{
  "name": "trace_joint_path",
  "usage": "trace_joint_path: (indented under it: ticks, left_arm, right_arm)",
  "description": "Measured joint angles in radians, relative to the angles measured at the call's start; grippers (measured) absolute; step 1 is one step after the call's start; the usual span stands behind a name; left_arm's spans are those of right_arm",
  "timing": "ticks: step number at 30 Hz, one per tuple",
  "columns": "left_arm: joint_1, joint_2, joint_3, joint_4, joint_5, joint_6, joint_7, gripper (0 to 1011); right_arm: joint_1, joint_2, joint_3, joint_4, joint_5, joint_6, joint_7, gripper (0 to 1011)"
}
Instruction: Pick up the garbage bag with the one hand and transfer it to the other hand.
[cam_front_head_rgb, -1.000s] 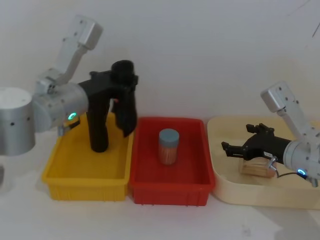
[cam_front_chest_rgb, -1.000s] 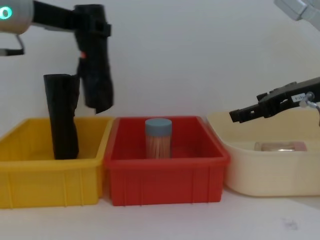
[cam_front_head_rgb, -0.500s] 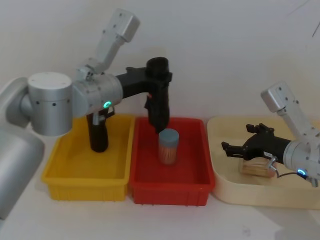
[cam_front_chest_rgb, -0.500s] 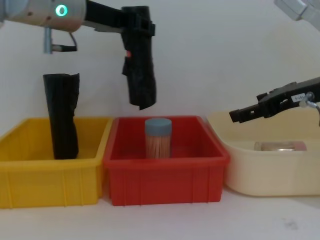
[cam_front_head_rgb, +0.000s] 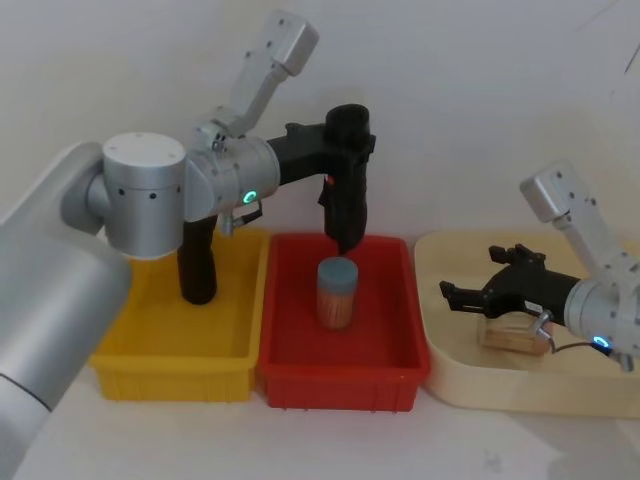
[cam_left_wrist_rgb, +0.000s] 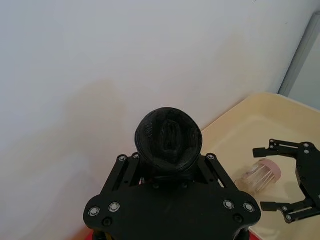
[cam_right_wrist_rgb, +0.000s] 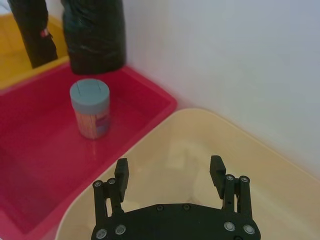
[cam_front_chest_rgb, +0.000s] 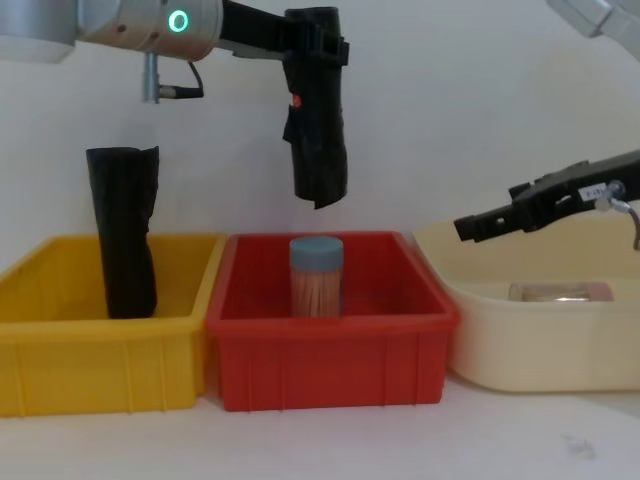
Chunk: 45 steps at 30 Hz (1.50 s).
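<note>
Garbage bag (cam_front_chest_rgb: 319, 135) is airborne, clamped near its top by the left end effector (cam_front_chest_rgb: 318, 48), whose fingers (cam_left_wrist_rgb: 121, 165) press in on either side of the roll. The bag hangs roughly upright, slightly tilted, over the far part of the red bin (cam_front_head_rgb: 412, 330) at the middle of the tabletop. Its lower end is above the blue-lidded toothpick jar (cam_front_head_rgb: 337, 292) with a visible gap between them in the chest view. A small red mark (cam_front_chest_rgb: 296, 101) shows on the bag's side. The green light ring (cam_front_chest_rgb: 178, 20) on the left wrist is lit. A second black roll (cam_front_chest_rgb: 123, 235) with a notched top stands upright in the yellow bin (cam_front_head_rgb: 170, 375) toward the tabletop's left edge, touching neither end effector. The right end effector (cam_right_wrist_rgb: 169, 164) hovers over the cream tray (cam_front_head_rgb: 520, 395) toward the right edge of the tabletop. Its fingers are spread apart with nothing between them, and they point toward the red bin, well apart from the bag. A small clear item (cam_left_wrist_rgb: 260, 175) lies on its side in the cream tray below that end effector.
</note>
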Motion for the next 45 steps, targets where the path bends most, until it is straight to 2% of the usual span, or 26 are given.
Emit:
trace_joint_path:
  ticks: [8,14,22,27,35,45]
  left_arm:
    - [-0.017,-0.013,0.011,0.027,0.005,-0.015,-0.003,360]
    - [-0.025,-0.019,0.016,0.039,0.007,-0.022,-0.004,360]
    - [-0.031,-0.023,0.019,0.049,0.008,-0.027,-0.005,360]
    - [-0.033,-0.025,0.021,0.052,0.009,-0.029,-0.006,360]
    - [-0.035,-0.026,0.022,0.055,0.010,-0.030,-0.006,360]
    - [-0.036,-0.027,0.023,0.057,0.010,-0.032,-0.006,360]
  right_arm:
    - [0.024,-0.030,0.004,0.026,0.011,-0.028,0.020,999]
    - [0.063,-0.072,0.000,0.079,0.016,-0.067,0.036,999]
    - [0.127,-0.140,-0.012,0.192,0.021,-0.128,0.065,1000]
    - [0.154,-0.169,-0.020,0.242,0.023,-0.152,0.078,999]
    - [0.215,-0.237,-0.034,0.367,0.023,-0.206,0.107,999]
    - [0.274,-0.297,-0.040,0.484,0.021,-0.259,0.132,999]
